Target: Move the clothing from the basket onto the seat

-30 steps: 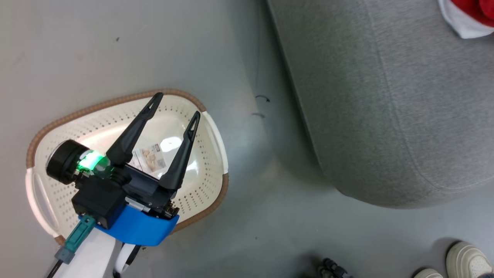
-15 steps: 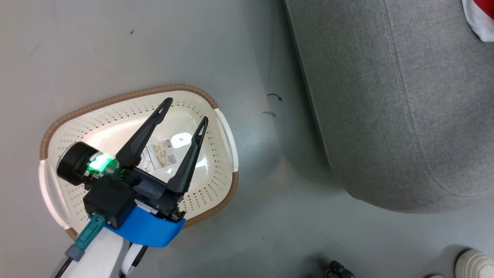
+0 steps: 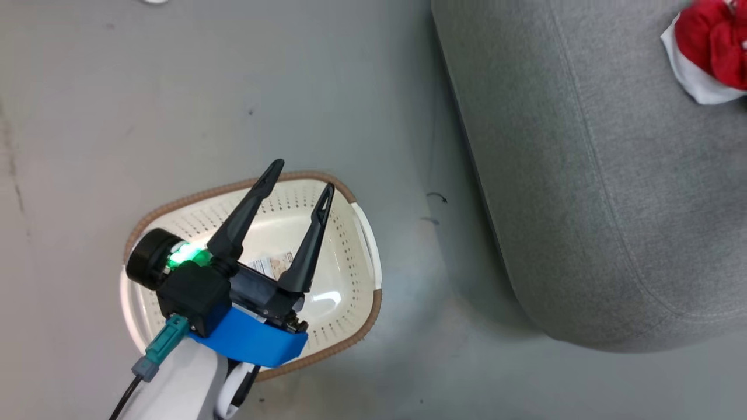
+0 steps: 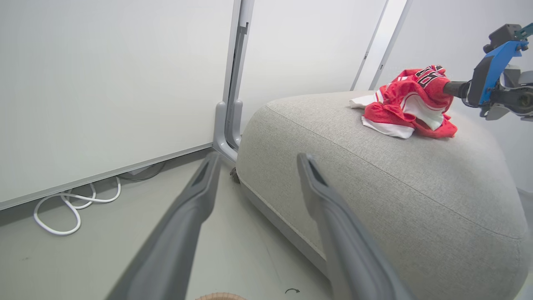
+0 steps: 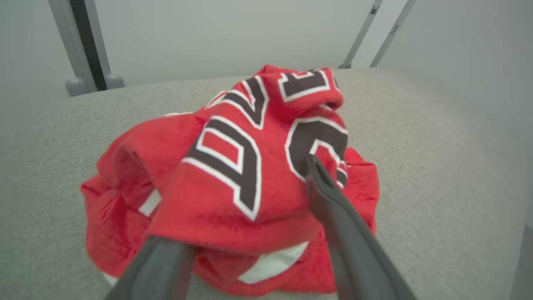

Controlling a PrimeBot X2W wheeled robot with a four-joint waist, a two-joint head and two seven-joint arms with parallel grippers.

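Note:
The cream basket [image 3: 349, 256] stands on the floor with nothing but a paper label inside. My left gripper [image 3: 303, 175] hangs open above it, and its fingers [image 4: 259, 157] hold nothing. The clothing [image 3: 715, 44] lies in a red-and-white heap on the grey seat [image 3: 613, 204], as the left wrist view also shows [image 4: 410, 106]. My right gripper [image 5: 250, 187] is at that heap with its jaws spread wide. The numbered jersey [image 5: 233, 158] drapes over one finger and hides its tip. The other finger [image 5: 333, 208] lies bare beside the cloth.
A white cable [image 4: 70, 208] loops on the floor by the wall panels, and a grey metal post [image 4: 229, 125] stands behind the seat [image 4: 374, 179]. Grey floor separates the basket from the sofa's rounded edge, with small black marks [image 3: 436, 198] there.
The head camera has shifted, so basket and sofa sit differently in frame and the shoes at the bottom right have left it. My left gripper stays open over the basket.

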